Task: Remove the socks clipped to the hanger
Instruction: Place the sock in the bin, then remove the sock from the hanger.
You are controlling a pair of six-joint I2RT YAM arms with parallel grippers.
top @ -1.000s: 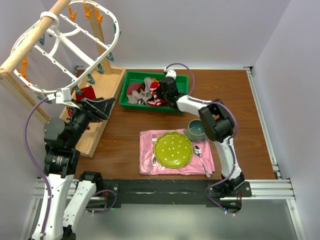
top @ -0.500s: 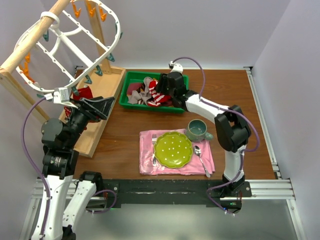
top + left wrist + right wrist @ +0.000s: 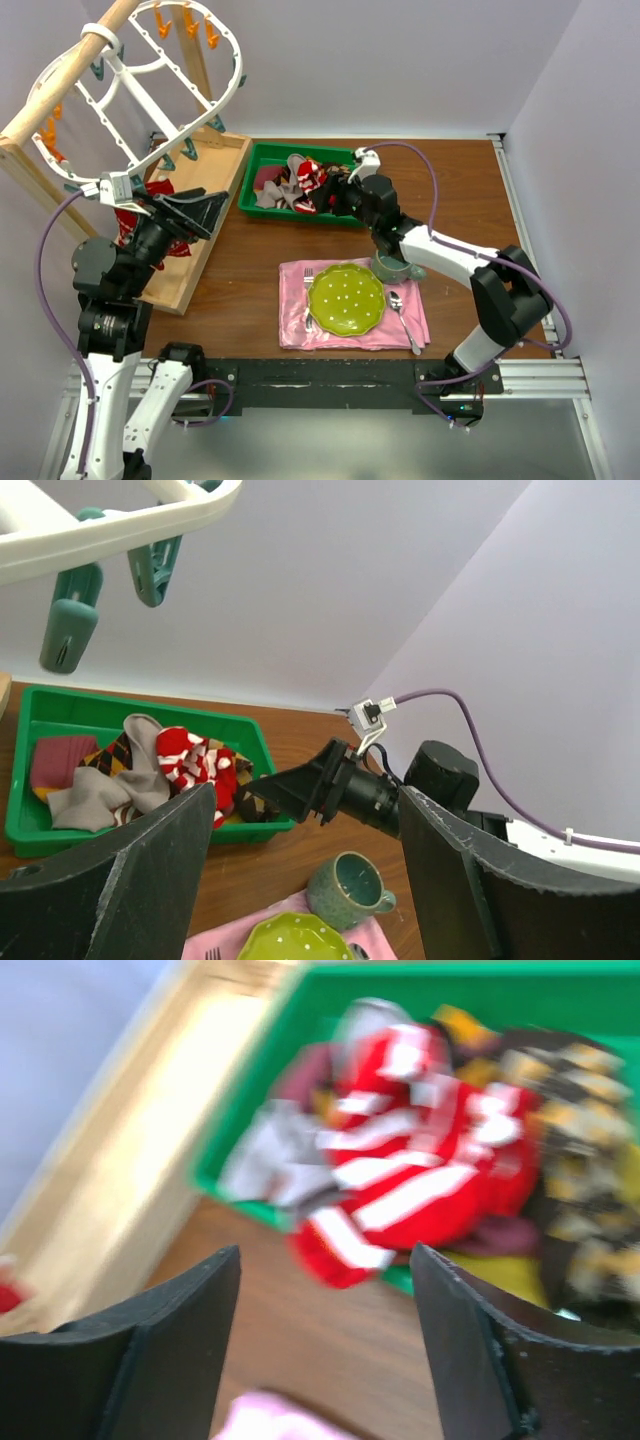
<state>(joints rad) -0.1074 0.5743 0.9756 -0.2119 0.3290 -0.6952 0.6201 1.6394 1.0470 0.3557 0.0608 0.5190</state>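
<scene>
Socks [image 3: 305,185], striped, grey and argyle fabric, lie in a green plastic tray [image 3: 262,160] just ahead of the right gripper [image 3: 325,1260], jaws parted. Left gripper [image 3: 305,792] gapes empty.

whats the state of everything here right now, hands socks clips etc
left hand, open, empty
right hand, open, empty
green tray, holding socks
striped sock, unclipped, end over tray rim
teal clips, shut, empty
hanger, tilted on wooden pole
mug, upright

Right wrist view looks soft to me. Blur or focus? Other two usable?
Right wrist view: everything smeared, the red-and-white striped sock and green tray streaked, only the fingers crisp, so probably motion blur, not focus. Left wrist view: sharp, tray contents readable. Top external view: sharp, even light, no glare.
</scene>
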